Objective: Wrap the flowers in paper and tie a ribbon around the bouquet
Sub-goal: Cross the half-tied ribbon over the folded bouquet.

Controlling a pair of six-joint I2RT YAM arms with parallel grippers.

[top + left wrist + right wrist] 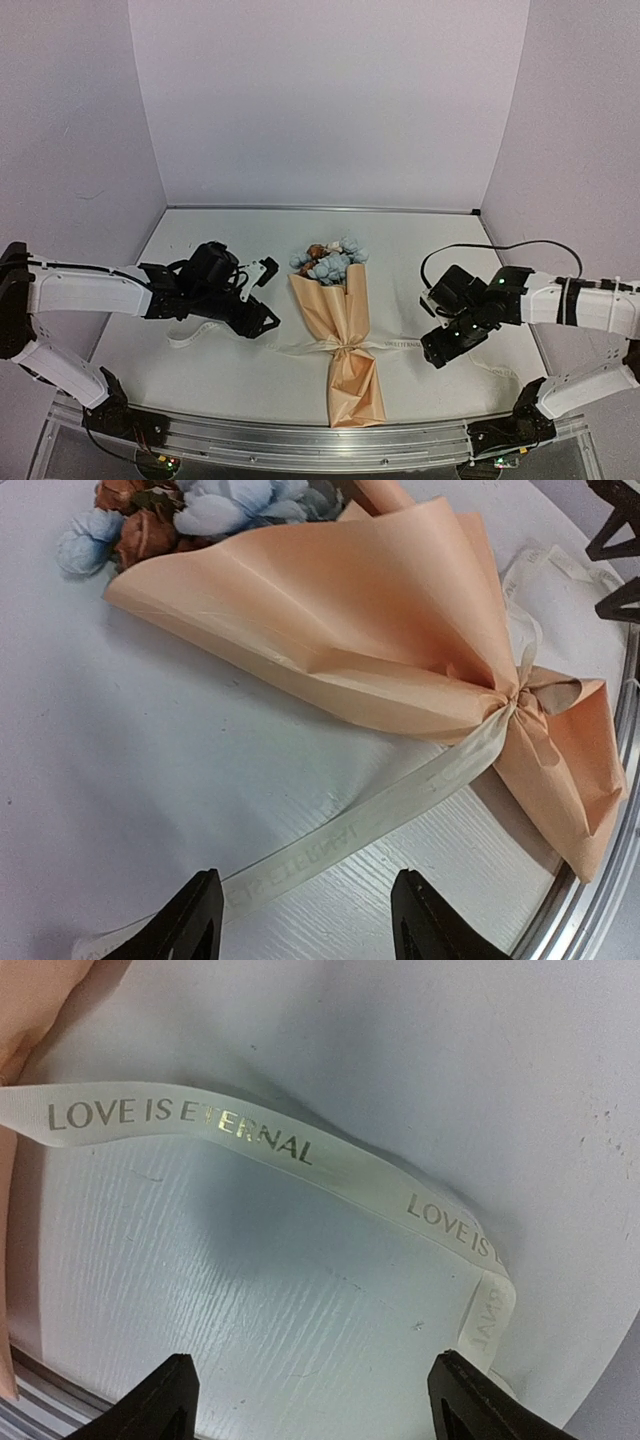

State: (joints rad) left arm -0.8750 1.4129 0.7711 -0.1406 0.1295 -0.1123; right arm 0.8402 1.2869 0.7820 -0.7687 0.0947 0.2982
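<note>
The bouquet (340,320) lies in the middle of the table, narrow end toward me. Its tan paper (380,630) forms a cone, and the pale blue and brown flowers (330,260) poke out of the far, wide end. The cream ribbon (400,790) is knotted round the cone's neck (347,348), its tails trailing left and right on the table. My left gripper (305,900) stands open left of the bouquet over the left tail, holding nothing. The right gripper (312,1380) is open over bare table, with the lettered right tail of the ribbon (260,1140) just beyond it.
An aluminium rail (300,435) runs along the near table edge, close to the cone's tip. A black cable (480,250) loops behind the right arm. White walls close in the table at the back and on both sides.
</note>
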